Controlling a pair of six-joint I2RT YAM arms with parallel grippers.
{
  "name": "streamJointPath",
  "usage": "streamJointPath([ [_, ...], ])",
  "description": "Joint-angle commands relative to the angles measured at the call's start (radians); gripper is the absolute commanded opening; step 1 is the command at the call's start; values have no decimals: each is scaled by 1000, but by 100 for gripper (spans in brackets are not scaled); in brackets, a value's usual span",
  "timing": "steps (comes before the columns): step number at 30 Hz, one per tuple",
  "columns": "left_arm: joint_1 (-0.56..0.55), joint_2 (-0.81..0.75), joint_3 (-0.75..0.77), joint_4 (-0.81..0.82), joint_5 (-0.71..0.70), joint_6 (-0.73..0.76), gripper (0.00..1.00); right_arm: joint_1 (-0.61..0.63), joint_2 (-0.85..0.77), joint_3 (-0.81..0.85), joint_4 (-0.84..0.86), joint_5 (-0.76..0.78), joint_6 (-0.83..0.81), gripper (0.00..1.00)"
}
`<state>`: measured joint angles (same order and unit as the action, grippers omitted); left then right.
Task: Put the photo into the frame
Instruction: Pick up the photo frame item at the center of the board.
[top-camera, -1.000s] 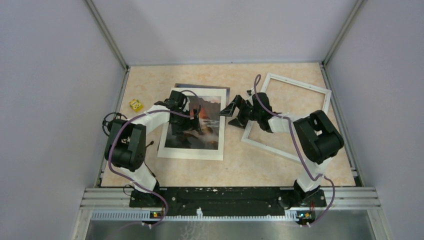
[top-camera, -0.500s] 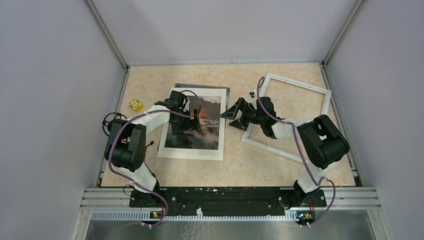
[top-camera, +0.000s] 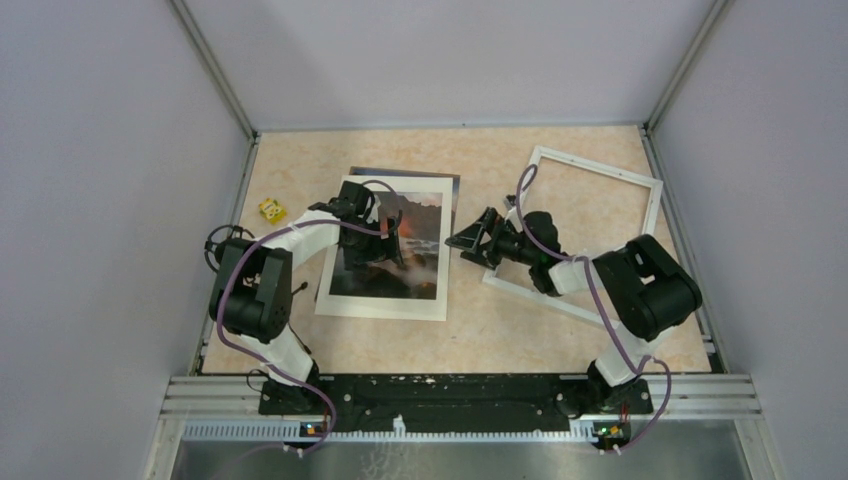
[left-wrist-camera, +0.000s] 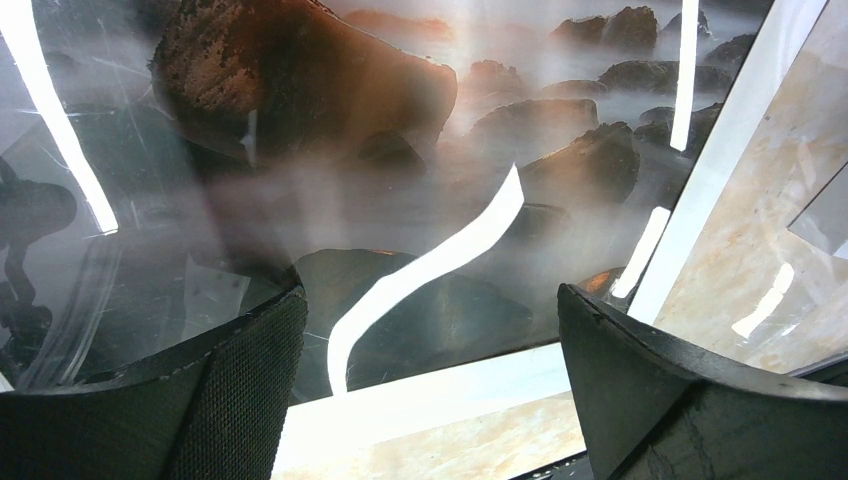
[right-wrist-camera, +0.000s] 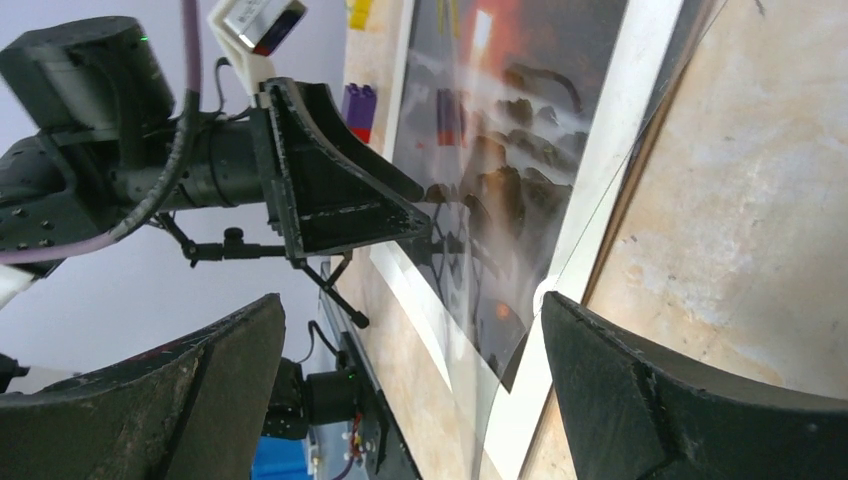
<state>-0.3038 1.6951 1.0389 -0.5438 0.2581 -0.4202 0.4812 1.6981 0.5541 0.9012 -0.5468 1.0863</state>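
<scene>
The photo (top-camera: 415, 262), a dark print of misty rocks with an orange glow, lies flat left of centre under a white mat (top-camera: 380, 302) and a clear reflecting sheet. My left gripper (top-camera: 381, 246) hangs open just above it; in the left wrist view the gripper (left-wrist-camera: 430, 340) straddles the photo (left-wrist-camera: 400, 150) near the mat's border (left-wrist-camera: 430, 395), holding nothing. The frame (top-camera: 600, 172), thin white bars, lies empty at the right. My right gripper (top-camera: 467, 238) stands open beside the mat's right edge, and in its wrist view the gripper (right-wrist-camera: 410, 340) faces the photo (right-wrist-camera: 520, 140).
A small yellow block (top-camera: 271, 210) sits near the left wall. A dark board edge (top-camera: 410, 173) peeks out behind the mat's far side. Grey walls close in the marbled table (top-camera: 500, 330) on three sides.
My right gripper has swung nearer along the mat's right edge, its arm now lying over the frame's left bar. The left arm has not moved.
</scene>
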Motion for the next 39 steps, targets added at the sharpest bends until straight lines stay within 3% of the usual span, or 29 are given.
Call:
streamJointPath([
  [1,-14,35,-49,19,38,3,98,41,8,-58,304,-40,5,96],
  [14,-15,26,-52,24,53,4,98,115,190,-86,567,-40,5,98],
  [15,-15,26,-53,25,56,4,98,111,201,-84,558,253,5,90],
  [18,-15,25,-52,24,58,4,98,103,227,-78,545,251,3,85],
  [19,-16,25,-53,24,57,4,98,100,229,-72,528,249,466,83],
  [20,-15,24,-53,24,58,4,98,96,227,-60,492,246,501,82],
  [24,-17,28,-52,26,66,5,98,67,210,5,313,242,384,67],
  [29,-18,19,-54,29,70,7,98,64,204,86,184,270,263,56],
  [32,-19,7,-55,34,68,8,98,69,194,117,102,292,216,39],
  [37,-21,-42,-62,56,78,8,98,71,179,214,-103,286,97,27],
  [39,-21,-70,-64,63,67,9,98,70,162,223,-127,276,59,16],
])
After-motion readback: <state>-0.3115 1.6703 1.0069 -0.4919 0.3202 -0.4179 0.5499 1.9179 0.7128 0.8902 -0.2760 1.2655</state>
